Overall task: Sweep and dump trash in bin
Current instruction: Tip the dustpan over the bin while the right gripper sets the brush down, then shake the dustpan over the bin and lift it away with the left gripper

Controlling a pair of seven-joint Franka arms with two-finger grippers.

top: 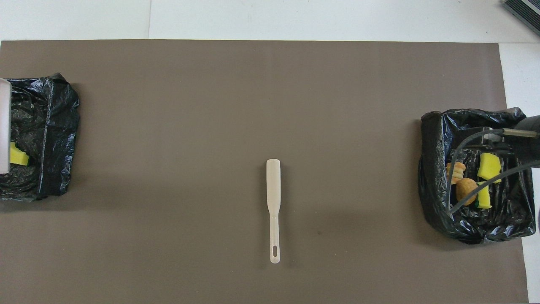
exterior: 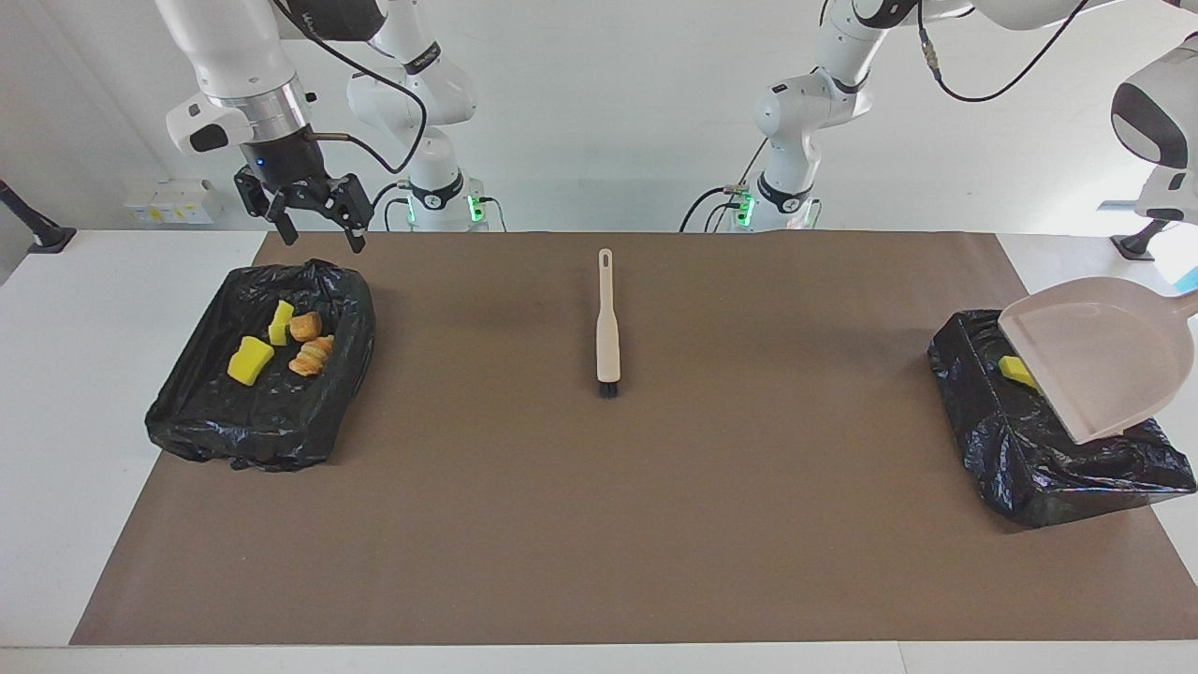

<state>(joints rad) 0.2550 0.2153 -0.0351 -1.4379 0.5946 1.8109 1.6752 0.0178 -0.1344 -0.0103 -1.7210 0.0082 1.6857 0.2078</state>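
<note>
The trash lies in two black-bag-lined bins. The bin (exterior: 253,421) at the right arm's end holds a yellow sponge (exterior: 250,360), a yellow-green sponge (exterior: 281,321) and two orange bread lumps (exterior: 305,327); they also show in the overhead view (top: 466,190). My right gripper (exterior: 320,229) hangs open and empty high over that bin. The beige dustpan (exterior: 1095,360) is held tilted over the bin (exterior: 1058,459) at the left arm's end, with a yellow sponge (exterior: 1015,368) at its lip. The hand on its handle is out of view.
The beige brush (exterior: 607,323) lies on the brown mat (exterior: 599,524) midway between the bins, bristles pointing away from the robots, handle toward them; it also shows in the overhead view (top: 273,207). White table borders the mat.
</note>
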